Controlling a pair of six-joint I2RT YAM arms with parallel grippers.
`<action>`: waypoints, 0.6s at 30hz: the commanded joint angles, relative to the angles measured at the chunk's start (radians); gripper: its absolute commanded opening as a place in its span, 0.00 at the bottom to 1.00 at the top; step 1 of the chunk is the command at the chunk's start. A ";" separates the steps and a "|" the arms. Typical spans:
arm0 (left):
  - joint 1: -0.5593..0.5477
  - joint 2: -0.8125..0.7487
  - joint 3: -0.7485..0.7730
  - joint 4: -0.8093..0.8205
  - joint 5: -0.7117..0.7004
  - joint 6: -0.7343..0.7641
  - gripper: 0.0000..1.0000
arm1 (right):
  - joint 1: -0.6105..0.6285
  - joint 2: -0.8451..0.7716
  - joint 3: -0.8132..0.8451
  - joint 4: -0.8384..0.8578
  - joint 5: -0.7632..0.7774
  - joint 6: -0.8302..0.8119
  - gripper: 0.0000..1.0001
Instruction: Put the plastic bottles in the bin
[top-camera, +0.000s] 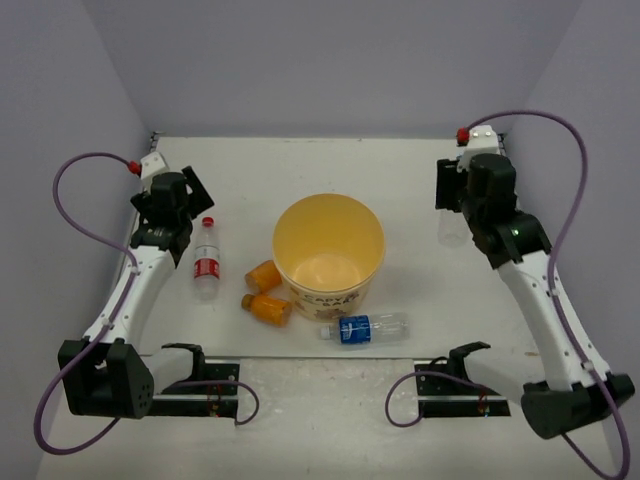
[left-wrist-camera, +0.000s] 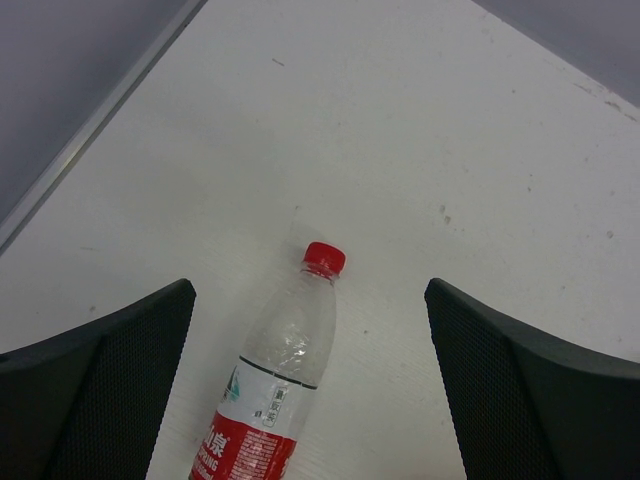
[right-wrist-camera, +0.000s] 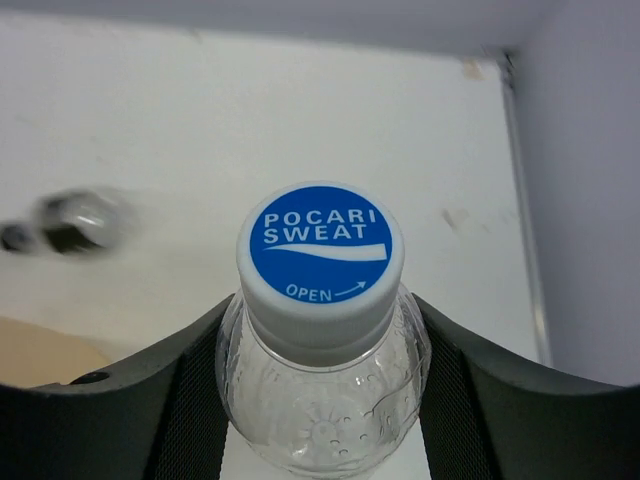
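Observation:
The yellow-orange bin (top-camera: 328, 250) stands upright mid-table. A clear bottle with a red cap and label (top-camera: 206, 260) lies to its left. My left gripper (top-camera: 190, 197) hovers open just beyond the bottle's cap end, and in the left wrist view this bottle (left-wrist-camera: 285, 350) lies between my spread fingers (left-wrist-camera: 120, 380), untouched. Two short orange bottles (top-camera: 264, 275) (top-camera: 267, 309) lie against the bin's near-left side. A blue-labelled bottle (top-camera: 365, 328) lies in front of the bin. My right gripper (right-wrist-camera: 320, 400) is shut on the clear unlabelled bottle (right-wrist-camera: 322, 330), which has a blue-and-white cap, at far right (top-camera: 452, 226).
Grey walls close the table at the back and both sides. The table's right edge rail (right-wrist-camera: 525, 230) runs close by my right gripper. Black brackets with cables (top-camera: 200, 385) (top-camera: 455, 385) sit at the near edge.

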 joint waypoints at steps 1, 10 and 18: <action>0.007 0.018 0.019 0.022 0.043 -0.001 1.00 | 0.005 -0.272 -0.121 0.442 -0.536 0.124 0.07; 0.006 0.049 -0.008 -0.007 0.144 -0.049 1.00 | 0.120 -0.285 -0.251 0.882 -0.983 0.330 0.10; 0.006 0.056 -0.041 -0.079 0.093 -0.075 1.00 | 0.328 -0.116 -0.241 0.758 -0.990 0.157 0.21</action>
